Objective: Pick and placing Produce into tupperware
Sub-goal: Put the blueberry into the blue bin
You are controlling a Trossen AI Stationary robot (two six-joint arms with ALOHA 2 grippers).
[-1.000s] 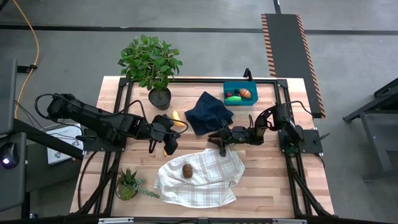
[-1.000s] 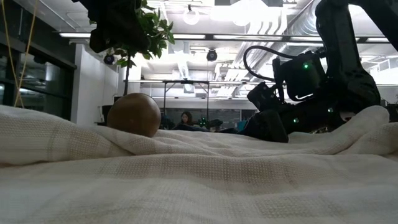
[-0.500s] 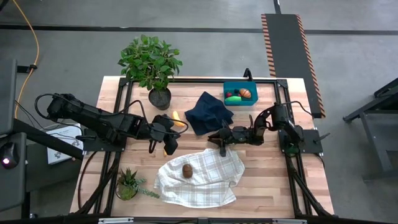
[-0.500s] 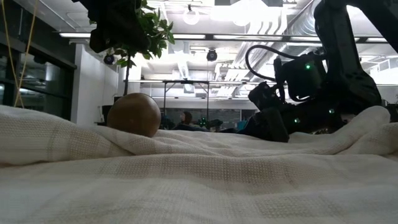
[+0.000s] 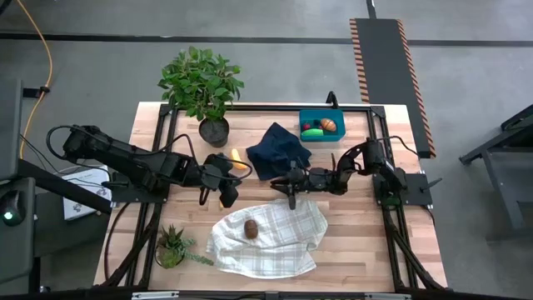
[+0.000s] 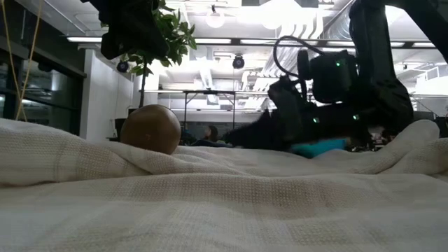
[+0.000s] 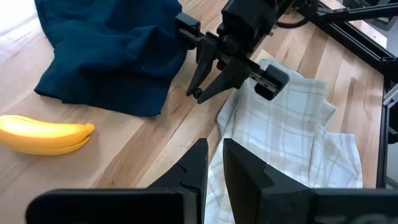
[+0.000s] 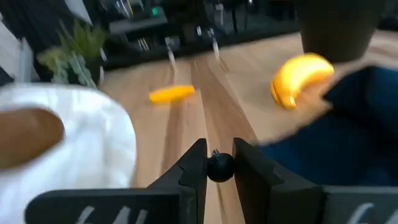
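Observation:
My right gripper [image 5: 289,193] is at the table's middle, between the navy cloth [image 5: 279,150] and the white plaid cloth [image 5: 266,237], shut on a small dark cherry [image 8: 219,167]. My left gripper [image 5: 225,193] hangs shut and empty to its left, above the wood. The yellow banana [image 5: 238,161] lies on the table beside the navy cloth. A brown kiwi-like piece [image 5: 250,228] rests on the white cloth. A small orange piece [image 8: 171,93] lies on the wood near my left gripper. The teal tupperware [image 5: 321,125] at the far right holds green, orange and brown pieces. My right gripper pinches the round dark cherry [image 8: 219,167] between its two fingertips, with a thin stem [image 8: 214,152] sticking up from it. The fingers come nearly level from the table's right, pointing toward the left. The cherry sits at the fingers' free ends, above the wood.
A tall potted plant [image 5: 202,87] stands at the far left. A small plant [image 5: 172,246] sits at the near left corner. The black frame rails [image 5: 375,150] run along the table's sides. Bare wood lies between the white cloth and the tupperware.
My right gripper has risen a little from the white cloth's far edge and shifted toward the table's left. It has also tipped up toward level.

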